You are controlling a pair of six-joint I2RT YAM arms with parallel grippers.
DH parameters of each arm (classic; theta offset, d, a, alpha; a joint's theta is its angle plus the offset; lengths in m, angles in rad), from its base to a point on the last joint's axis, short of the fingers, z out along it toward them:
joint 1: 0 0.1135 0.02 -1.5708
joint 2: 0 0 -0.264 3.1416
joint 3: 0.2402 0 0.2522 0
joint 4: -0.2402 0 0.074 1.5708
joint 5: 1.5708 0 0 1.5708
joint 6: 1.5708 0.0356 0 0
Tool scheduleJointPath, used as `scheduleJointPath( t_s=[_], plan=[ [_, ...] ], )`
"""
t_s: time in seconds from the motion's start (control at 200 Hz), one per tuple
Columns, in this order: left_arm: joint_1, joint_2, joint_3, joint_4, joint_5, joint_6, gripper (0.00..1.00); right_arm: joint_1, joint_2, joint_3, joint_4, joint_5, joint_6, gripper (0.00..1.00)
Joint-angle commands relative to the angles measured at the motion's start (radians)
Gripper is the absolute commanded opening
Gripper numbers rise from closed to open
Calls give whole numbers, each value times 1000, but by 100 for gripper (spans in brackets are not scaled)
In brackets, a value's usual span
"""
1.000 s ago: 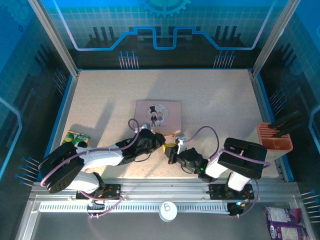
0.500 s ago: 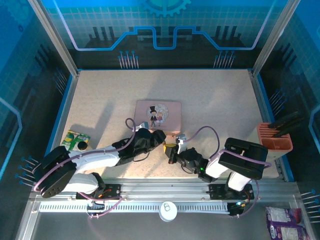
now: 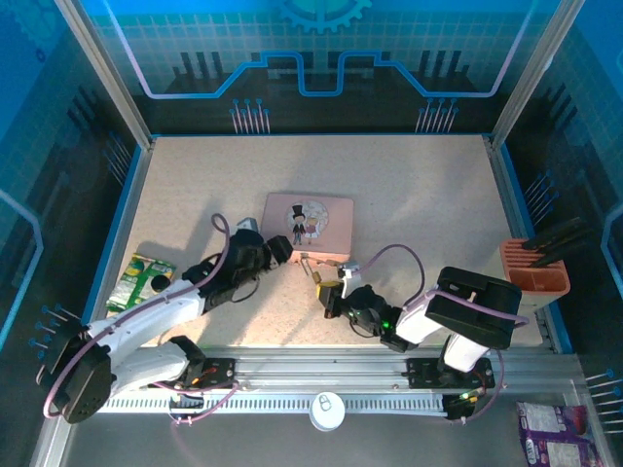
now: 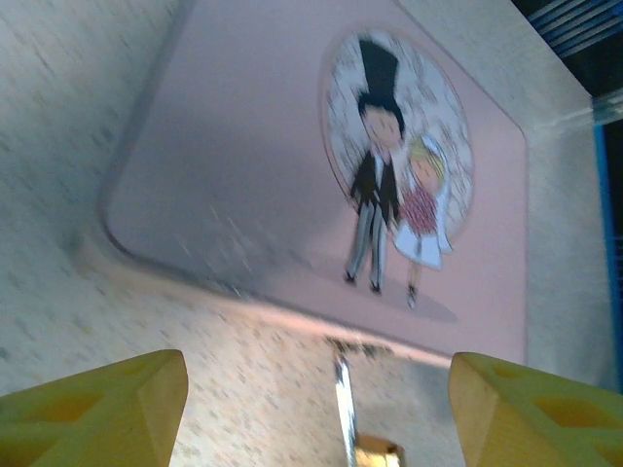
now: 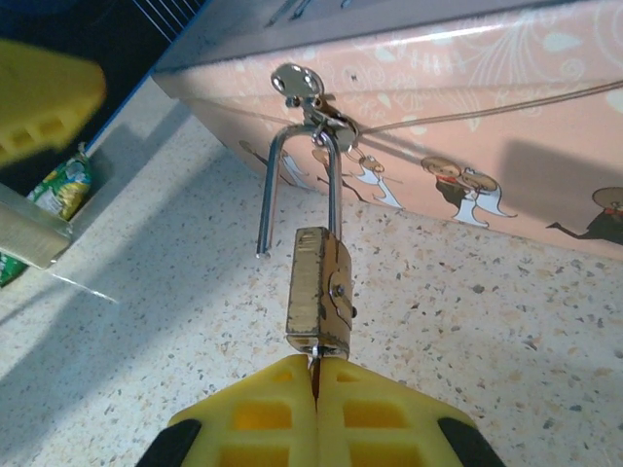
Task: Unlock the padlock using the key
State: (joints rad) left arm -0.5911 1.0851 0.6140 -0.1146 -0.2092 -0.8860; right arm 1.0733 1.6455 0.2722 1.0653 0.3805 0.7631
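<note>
Padlock [image 5: 319,292] and key [image 5: 314,360] are joined up: the little key is stuck into the bottom of the brass body. The right gripper [image 5: 313,384] has its two yellow fingers pressed together, pinching the key. The padlock is held up off the table [image 3: 419,195], right by the near side of the pink tin [image 5: 506,126]. Its silver shackle [image 5: 273,185] is hooked through the small metal clasp [image 5: 297,83] on the tin. One leg of the shackle is out of the body and its tip is free, so the lock looks open to me.

The left gripper [image 3: 279,255] sits near the tin's near-left corner. It is apart from the padlock, with its fingers spread wide and nothing between them.

What could go wrong? Only the key and the clasp hold the padlock now. If the right gripper pulls back or twists too hard, the thin key could slip out of its fingers. It could also drag the tin along. A push toward the tin might click the free leg back into the body and lock it again.

A second ago the left gripper was right up against the padlock with its fingers much closer together. Since then it has let go, opened up and moved back to the left. The right gripper has stayed where it was, and so has the tin.
</note>
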Motion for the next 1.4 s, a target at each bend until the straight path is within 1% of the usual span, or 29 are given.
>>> scheduleJointPath(
  t_s=[0.0,0.105,0.215,0.335,0.47,0.6,0.725,0.855,0.971,1.011,1.096,1.151,1.186,1.216,1.246,1.306,1.396],
  plan=[
    [71,18,65,-130,59,202,72,-21,-17,53,-145,20,26,6],
    [145,52,69,-110,114,244,73,-31,-16,91,-228,11,16,6],
    [224,112,83,-71,201,275,74,-47,-18,117,-297,8,30,7],
    [269,175,122,-49,233,313,74,-59,-25,130,-354,8,34,12],
    [277,245,170,-18,251,354,74,-68,-30,134,-367,-5,23,19],
    [286,310,215,1,274,385,74,-94,-19,149,-370,-77,17,23],
    [292,366,263,-9,267,410,74,-114,-33,145,-368,-120,17,29],
    [301,406,292,-12,264,431,74,-133,-69,142,-367,-164,-26,33],
    [310,440,305,-2,281,439,74,-162,-97,167,-434,-192,-85,36],
    [310,450,306,1,285,442,73,-186,-99,186,-477,-233,-100,37],
    [310,469,308,6,300,441,73,-249,-87,246,-574,-371,-132,39],
    [310,479,304,12,308,435,73,-278,-78,278,-629,-428,-145,41],
    [310,482,300,15,316,430,73,-292,-73,292,-651,-446,-155,43],
    [310,485,294,21,324,426,72,-302,-69,299,-658,-464,-166,48],
    [310,487,287,25,331,422,72,-310,-64,309,-667,-482,-174,51],
    [309,488,273,30,340,408,71,-326,-56,325,-685,-512,-187,53],
    [306,479,240,47,347,386,70,-345,-51,343,-702,-518,-209,53]
  ],
)
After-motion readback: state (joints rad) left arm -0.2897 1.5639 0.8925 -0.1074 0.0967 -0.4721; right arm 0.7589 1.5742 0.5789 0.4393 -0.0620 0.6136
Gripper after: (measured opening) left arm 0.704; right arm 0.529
